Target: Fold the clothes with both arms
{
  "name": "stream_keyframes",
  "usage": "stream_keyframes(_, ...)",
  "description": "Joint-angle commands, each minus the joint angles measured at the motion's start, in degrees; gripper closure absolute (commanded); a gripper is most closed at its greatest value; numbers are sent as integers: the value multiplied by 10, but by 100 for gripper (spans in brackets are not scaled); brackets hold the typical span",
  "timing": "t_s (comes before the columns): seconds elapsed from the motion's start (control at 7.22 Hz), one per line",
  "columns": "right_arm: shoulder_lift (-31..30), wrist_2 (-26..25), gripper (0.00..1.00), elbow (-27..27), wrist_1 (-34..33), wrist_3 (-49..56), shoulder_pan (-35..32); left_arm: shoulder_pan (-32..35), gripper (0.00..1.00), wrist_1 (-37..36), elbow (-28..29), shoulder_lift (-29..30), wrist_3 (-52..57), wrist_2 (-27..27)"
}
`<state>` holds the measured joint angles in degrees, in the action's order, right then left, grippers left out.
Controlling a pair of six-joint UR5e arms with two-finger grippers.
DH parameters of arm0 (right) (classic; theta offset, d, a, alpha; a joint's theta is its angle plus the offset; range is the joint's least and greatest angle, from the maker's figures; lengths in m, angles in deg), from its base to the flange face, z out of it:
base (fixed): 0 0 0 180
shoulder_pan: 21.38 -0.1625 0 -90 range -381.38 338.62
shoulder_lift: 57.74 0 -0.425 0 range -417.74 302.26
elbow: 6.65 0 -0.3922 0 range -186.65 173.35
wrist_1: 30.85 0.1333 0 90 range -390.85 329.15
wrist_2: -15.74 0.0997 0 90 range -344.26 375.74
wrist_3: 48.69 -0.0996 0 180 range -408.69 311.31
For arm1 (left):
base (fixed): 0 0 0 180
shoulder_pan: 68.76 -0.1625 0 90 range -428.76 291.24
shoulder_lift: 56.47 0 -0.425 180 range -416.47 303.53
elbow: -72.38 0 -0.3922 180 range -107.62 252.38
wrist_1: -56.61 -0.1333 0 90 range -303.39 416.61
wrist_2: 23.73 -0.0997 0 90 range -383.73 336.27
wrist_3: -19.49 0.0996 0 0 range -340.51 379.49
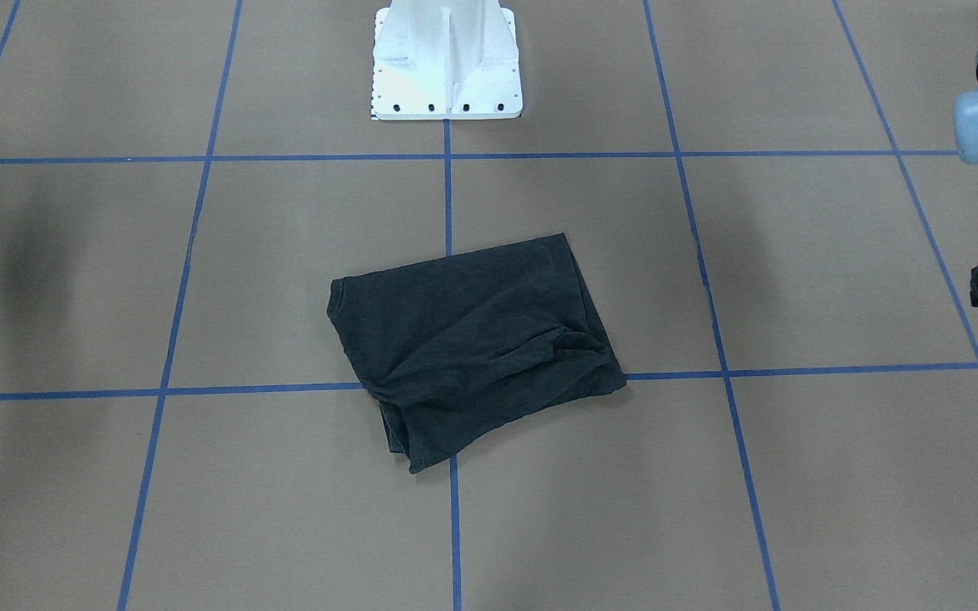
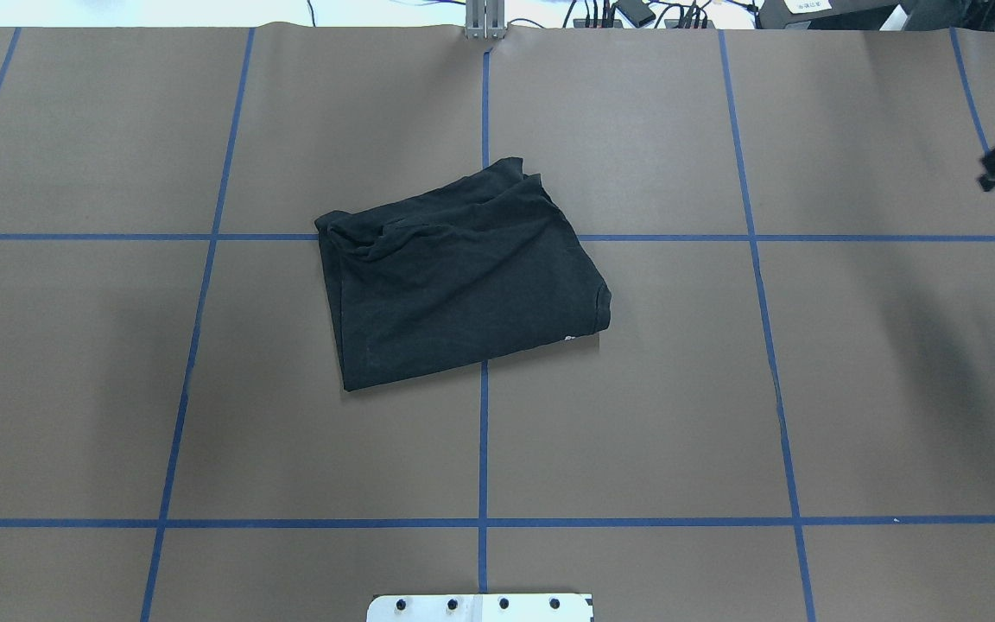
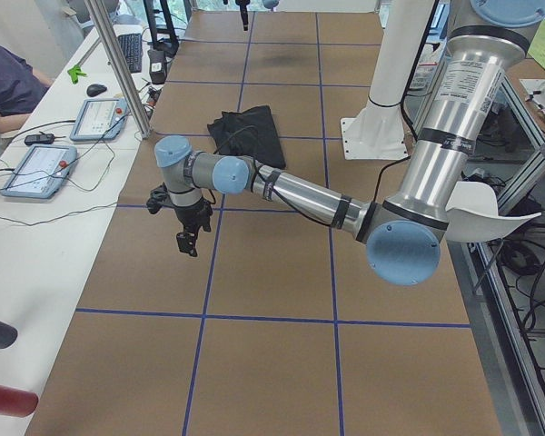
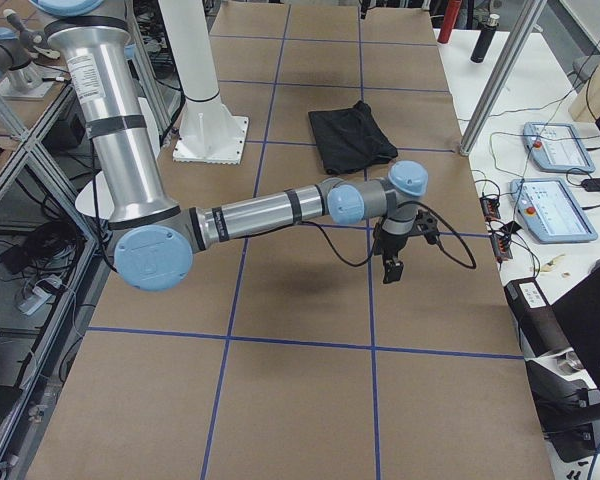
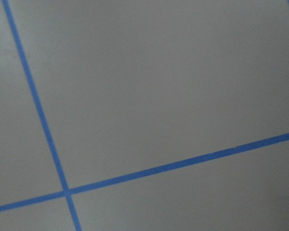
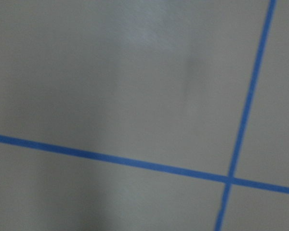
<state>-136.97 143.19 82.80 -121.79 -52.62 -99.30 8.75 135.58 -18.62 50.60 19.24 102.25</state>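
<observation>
The shirt (image 2: pixel 454 276) lies in the middle of the table (image 2: pixel 117 389), out in front of the white pedestal (image 1: pixel 446 59). It sits askew over a crossing of the blue tape lines (image 2: pixel 482 432), folded down to a rough rectangle. No logo shows, only black cloth. It is not a tidy packet: one corner is bunched into a knot of creases, and a layer sticks out from under the far edge.

From where I stand the folding looks nearly finished, with squaring-up the likely job left. To do that well, I'd have both arms come in together and take the two corners of one edge, pinching every layer and not just the top one. They should lift only a little, so the packet does not fall open, then draw the cloth taut between them before laying it down – that should flatten the bunched corner.

The left gripper (image 3: pixel 189 238) hangs over bare table well off to its own side, pointing down and touching nothing. The right gripper (image 4: pixel 391 268) does the same on the opposite side. Nothing dangles from either one. The other views catch only slivers of them, so I cannot tell how far their jaws are parted (the wrist cameras show just blurred paper and tape).
</observation>
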Motion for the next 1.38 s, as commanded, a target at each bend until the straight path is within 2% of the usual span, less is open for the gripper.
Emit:
stream_keyframes(0.0, -81, 31, 0, 1, 1, 117, -93, 54, 0, -10, 10, -18, 73, 20)
stream_keyframes(0.14, -97, 41, 0, 12, -8, 130, -151, 63, 0, -2, 9, -41, 78, 51)
stream_keyframes(0.28, -123, 49, 0, 28, -13, 130, -166, 66, 0, 0, 5, -54, 80, 67)
stream_keyframes(0.55, -122, 44, 0, 62, -74, 124, -167, 66, 0, 0, -2, -63, 80, 68)
stream_keyframes(0.83, -125, 40, 0, 70, -69, 108, -165, 66, 0, 0, -2, -68, 81, 68)
stream_keyframes(1.25, -124, 35, 0, 85, -47, 60, -120, 66, 0, 13, -37, -93, 80, 68)
